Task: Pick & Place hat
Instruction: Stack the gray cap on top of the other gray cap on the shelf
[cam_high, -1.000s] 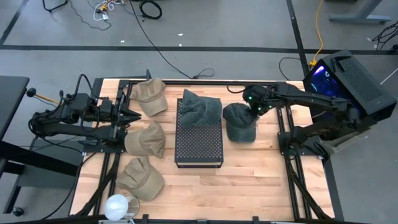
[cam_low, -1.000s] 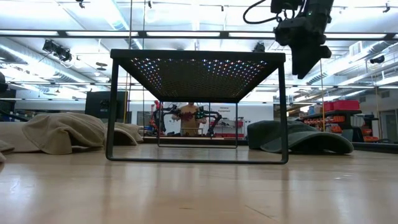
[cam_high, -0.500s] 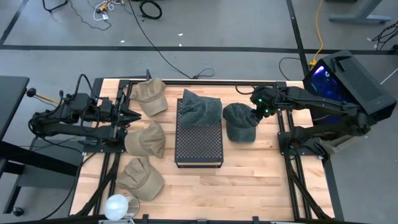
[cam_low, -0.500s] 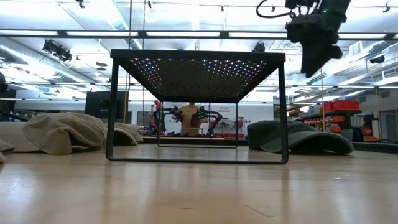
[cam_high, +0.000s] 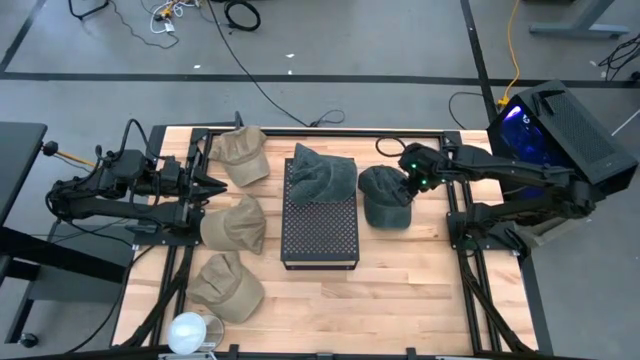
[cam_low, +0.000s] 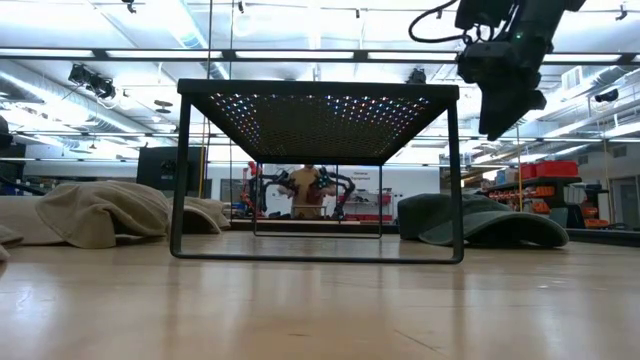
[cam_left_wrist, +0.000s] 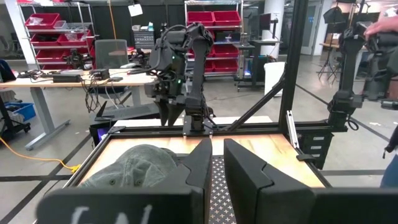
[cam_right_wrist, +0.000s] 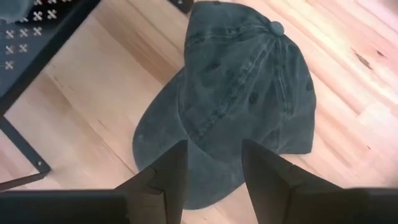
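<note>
My right arm reaches in over the table's right side, my right gripper (cam_right_wrist: 210, 171) pointing down above the dark green cap (cam_right_wrist: 249, 93) on the wood. My fingers (cam_right_wrist: 165, 171) are parted, holding nothing. Beside it stands the black perforated stand (cam_high: 320, 212), another green cap (cam_high: 323, 175) on top. My left gripper (cam_high: 205, 185) waits near three tan caps (cam_high: 234, 222), fingers slightly apart.

My right pincer (cam_high: 408, 186) hangs directly above a cap (cam_high: 385, 197) lying on the table (cam_high: 400, 290). Left of my pincer stands the rack (cam_high: 320, 225), with another cap (cam_high: 322, 176) on its back end. Beyond the rack, three caps (cam_high: 233, 223) lie in a row beside my left pincer (cam_high: 215, 186).
</note>
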